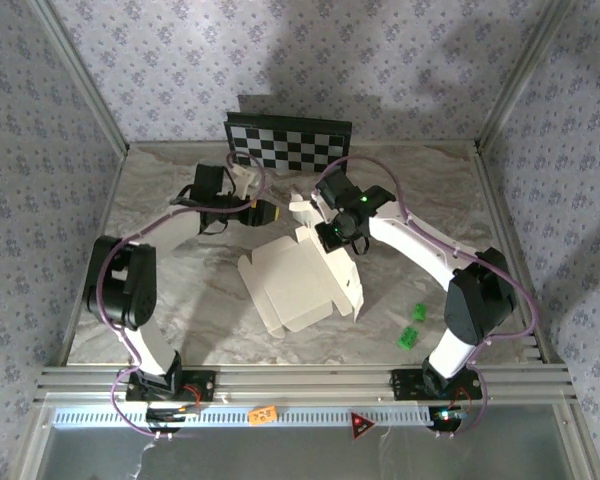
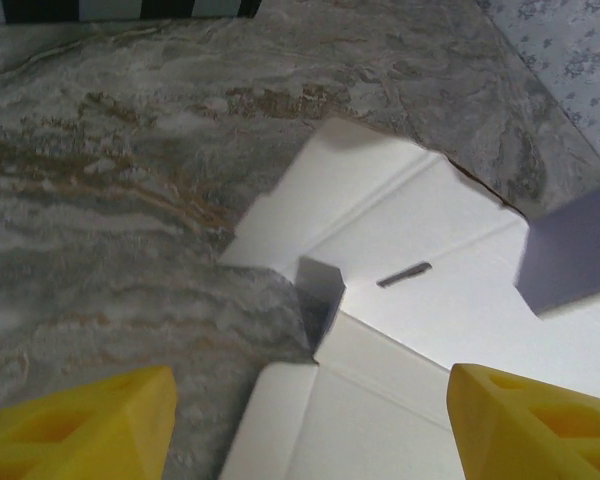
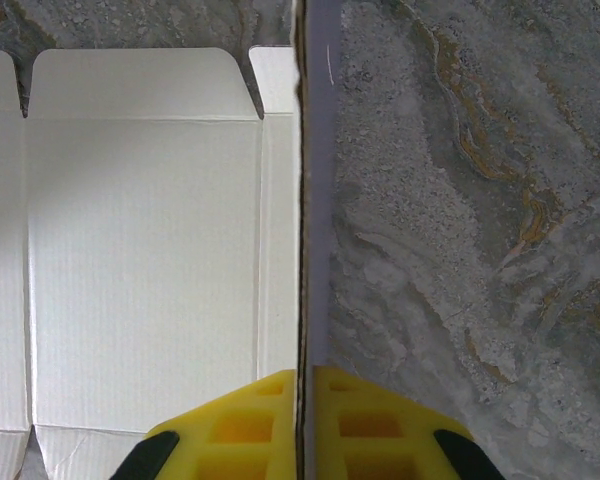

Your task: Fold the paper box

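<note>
Marbled table [image 1: 180,290], paper box [image 1: 295,285] lying mid-table, mostly flat, cream face up.
Nearer side, right gripper [image 3: 305,400] is pinching one edge flap upright, jaws clamping tight on it; beyond, left gripper [image 2: 310,420] is hovering over the box's far corner, jaws spread wide, gripping nothing; checkerboard panel [image 1: 290,145] is leaning at the back wall.
</note>
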Tool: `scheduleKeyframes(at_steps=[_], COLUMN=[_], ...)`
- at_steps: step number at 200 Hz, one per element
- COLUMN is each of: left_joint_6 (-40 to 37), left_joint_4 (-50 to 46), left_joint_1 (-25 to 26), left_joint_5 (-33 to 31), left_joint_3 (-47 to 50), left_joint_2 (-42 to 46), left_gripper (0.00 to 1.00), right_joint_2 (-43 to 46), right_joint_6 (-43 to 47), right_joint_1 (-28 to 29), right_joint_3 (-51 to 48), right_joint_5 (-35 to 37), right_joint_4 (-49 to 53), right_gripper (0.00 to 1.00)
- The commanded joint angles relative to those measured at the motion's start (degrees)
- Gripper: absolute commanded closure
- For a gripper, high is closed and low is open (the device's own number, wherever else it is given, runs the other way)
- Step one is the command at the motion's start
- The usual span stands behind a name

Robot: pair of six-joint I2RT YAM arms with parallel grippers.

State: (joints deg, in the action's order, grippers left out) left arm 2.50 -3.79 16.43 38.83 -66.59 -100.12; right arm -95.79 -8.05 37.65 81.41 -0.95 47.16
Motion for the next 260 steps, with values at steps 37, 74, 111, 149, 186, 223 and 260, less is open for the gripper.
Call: scheduleKeyframes(at_steps=[37,74,111,149,186,223,260], left_joint_6=[-7.5,-9.0,-8.9,-9.3,-11.6,-14.2,-15.2], left_joint_4=[7.8,7.9,6.0,4.2,0.3,-2.3,-2.2], left_joint_1=[-0.6,-0.1,0.4,1.8,2.6,2.6,2.7], left_joint_5=[10.0,13.3,17.1,18.8,20.2,17.5,15.6], left_joint_3=[-5.5,-9.2,-14.0,-17.6,-18.8,-15.1,-11.2], left_joint_2=[-8.3,-12.5,-16.7,-20.0,-20.5,-16.2,-12.4], left_gripper=[0.27,0.27,0.27,0.27,0.35,0.46,0.68], right_joint_2=[-1.4,-1.6,-1.7,-0.9,-0.5,-0.2,0.1], right_joint_6=[1.3,0.8,0.7,0.7,-0.2,-1.6,-2.0], right_joint_1=[-0.3,-0.3,-0.4,-0.4,-0.7,-1.6,-2.0], right_joint_3=[-3.0,-3.4,-3.4,-4.1,-5.0,-5.1,-5.1], right_joint_5=[-2.8,-2.9,-2.9,-3.1,-2.7,-1.7,-1.7], right_joint_4=[5.6,4.7,4.4,4.2,4.0,4.9,4.7], right_gripper=[1.0,1.0,1.0,1.0,1.0,1.0,1.0])
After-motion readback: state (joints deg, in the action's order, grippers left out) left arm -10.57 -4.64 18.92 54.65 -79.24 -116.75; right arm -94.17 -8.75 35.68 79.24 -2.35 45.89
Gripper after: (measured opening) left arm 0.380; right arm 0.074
